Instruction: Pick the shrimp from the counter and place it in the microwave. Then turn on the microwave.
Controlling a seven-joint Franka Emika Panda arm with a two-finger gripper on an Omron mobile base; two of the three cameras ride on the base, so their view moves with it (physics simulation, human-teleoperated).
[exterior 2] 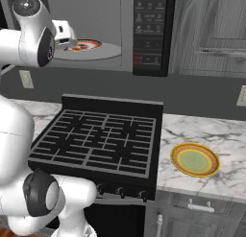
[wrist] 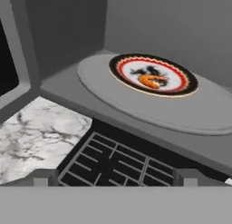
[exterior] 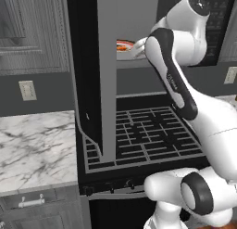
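Rendered frames, even diffuse light with no visible source; the white marble counter (exterior: 32, 149) reads bright, the stove top (exterior 2: 98, 140) and the microwave (exterior 2: 151, 29) keypad panel stay dark without glare. Shadows are faint and soft, seen mainly inside the microwave cavity in the hand view. Textures are coarse and slightly blurred; edges show no clear distortion.

The orange shrimp (wrist: 152, 80) lies curled on a patterned plate near the turntable's back edge inside the open microwave (exterior 2: 149, 34), door swung wide at nine o'clock. The marble counter (exterior 2: 211, 135) sits below.
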